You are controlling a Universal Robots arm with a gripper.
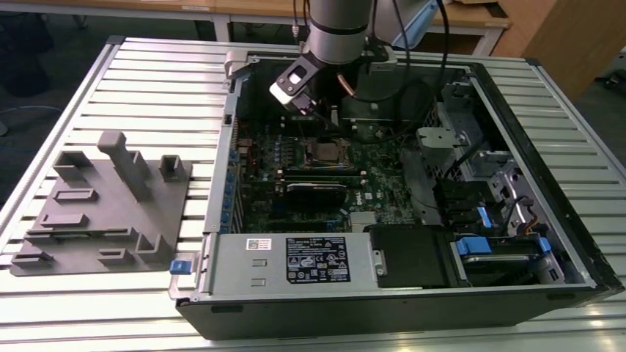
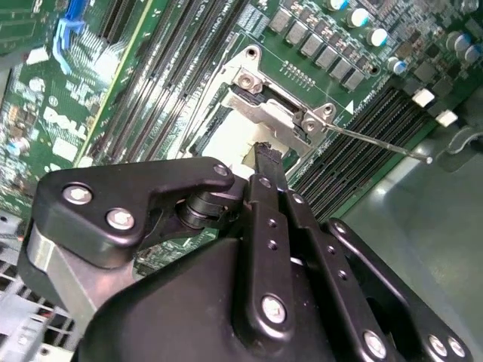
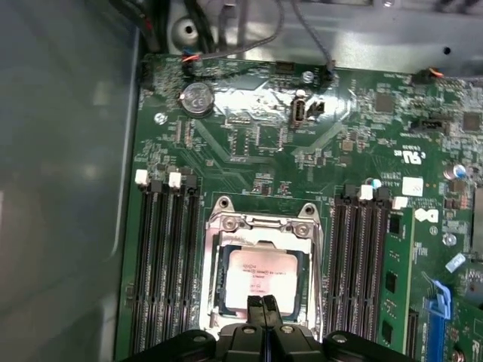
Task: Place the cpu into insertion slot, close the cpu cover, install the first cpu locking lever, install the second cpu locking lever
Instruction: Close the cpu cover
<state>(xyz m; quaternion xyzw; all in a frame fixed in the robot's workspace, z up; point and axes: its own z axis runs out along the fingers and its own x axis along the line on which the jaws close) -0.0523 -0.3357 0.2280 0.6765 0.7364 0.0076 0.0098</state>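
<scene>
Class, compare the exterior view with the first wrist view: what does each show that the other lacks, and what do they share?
The exterior view adds the grey tray on the slatted table beside the computer case. The first wrist view adds the round battery. Shared: the chip framed by its metal cover, with the end effector over it.

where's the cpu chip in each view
exterior view: chip mid green board, below the arm
first wrist view: pale square beside the claw
second wrist view: pale patch beside the claw
shared landmark: silvery frame around it
</scene>
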